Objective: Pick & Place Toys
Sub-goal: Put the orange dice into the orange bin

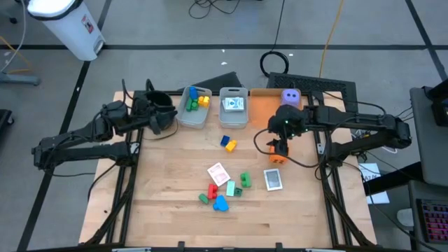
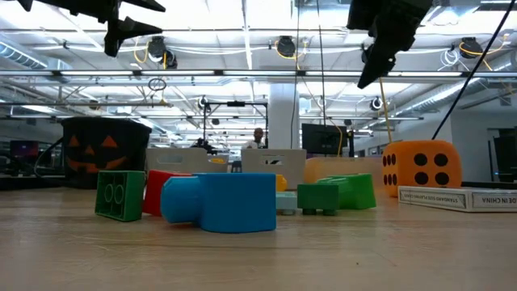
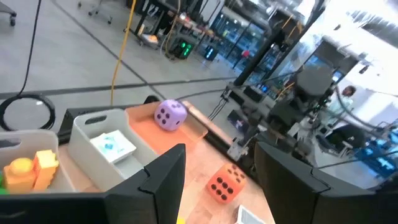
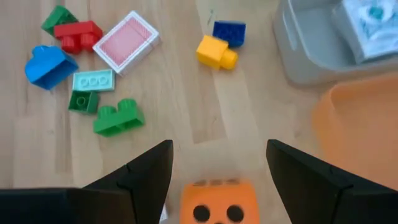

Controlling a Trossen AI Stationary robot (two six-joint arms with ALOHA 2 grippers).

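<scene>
While right jaws (image 4: 217, 180) gape, orange die (image 4: 219, 200) sits between.

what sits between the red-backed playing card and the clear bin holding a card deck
In the high view, a small yellow plastic block and a blue one lie together on bare wood between the red-backed card and the clear bin.

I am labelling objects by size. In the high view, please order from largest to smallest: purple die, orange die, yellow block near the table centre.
1. purple die
2. orange die, partly hidden by the right arm, so this ranking is unsure
3. yellow block
</scene>
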